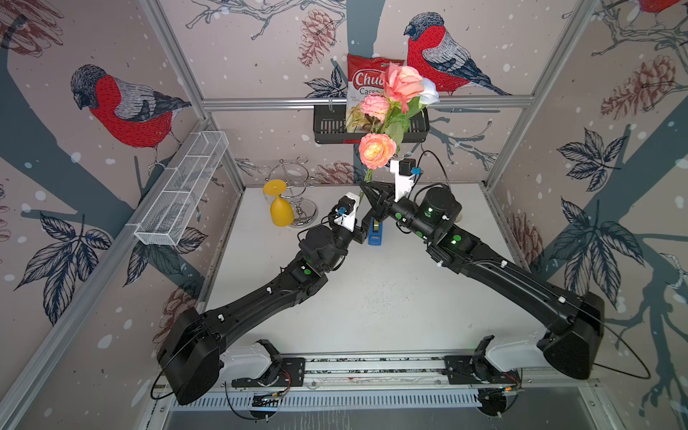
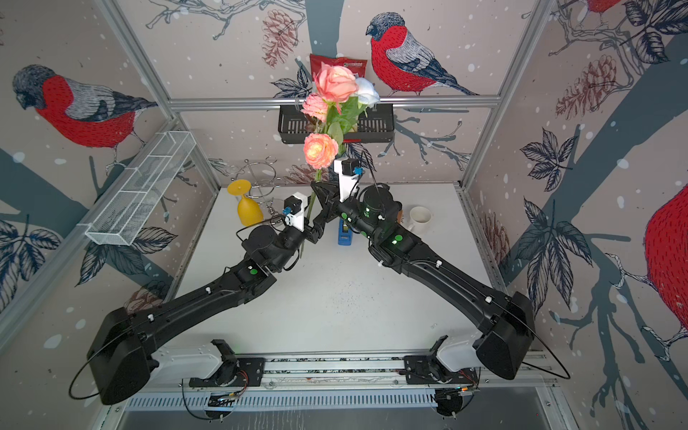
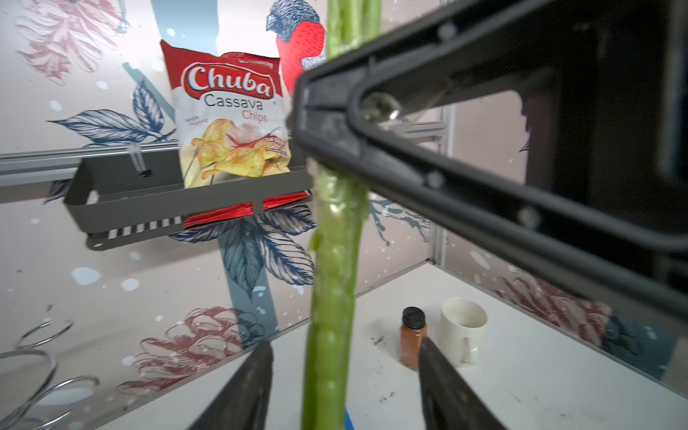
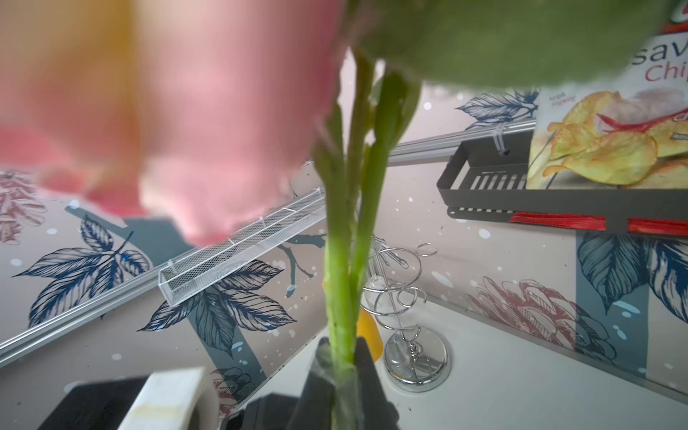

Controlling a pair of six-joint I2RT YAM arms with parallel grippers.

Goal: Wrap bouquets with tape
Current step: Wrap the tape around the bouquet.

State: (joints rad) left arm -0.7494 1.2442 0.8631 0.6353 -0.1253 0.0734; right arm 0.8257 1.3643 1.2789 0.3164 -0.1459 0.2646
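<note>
At the back left corner of the worktop (image 1: 372, 305), a yellow goblet (image 1: 281, 214) stands upside down beside a shiny wire rack (image 1: 305, 217). A wide swing of the left arm (image 1: 260, 298) could knock it over. The left gripper (image 3: 346, 346) has its fingers apart, one on each side of the green stems (image 3: 331, 290), and they do not seem to touch. It holds nothing, and if it shuts crooked it may push the stems sideways. The bouquet (image 1: 394, 124) stands up in the air above the back middle of the worktop, flowers (image 1: 404, 80) on top, so it looks top-heavy and may tip or spin. Under the grippers, the tape (image 1: 378, 224) sits in its blue holder (image 1: 374, 239) on the worktop, near the middle and a bit toward the back, not touching the flowers. I cannot tell if any tape is on the stems yet. An arm that drops low could bump the holder away. The right gripper (image 4: 344, 372) is squeezed tight on the stems, closer to the flowers than the left one. If it lets go too soon, the whole bunch falls. Near the back right corner a brown jar (image 3: 412, 337) and a white mug (image 3: 463, 327) stand close together, and falling flowers could hit them.
</note>
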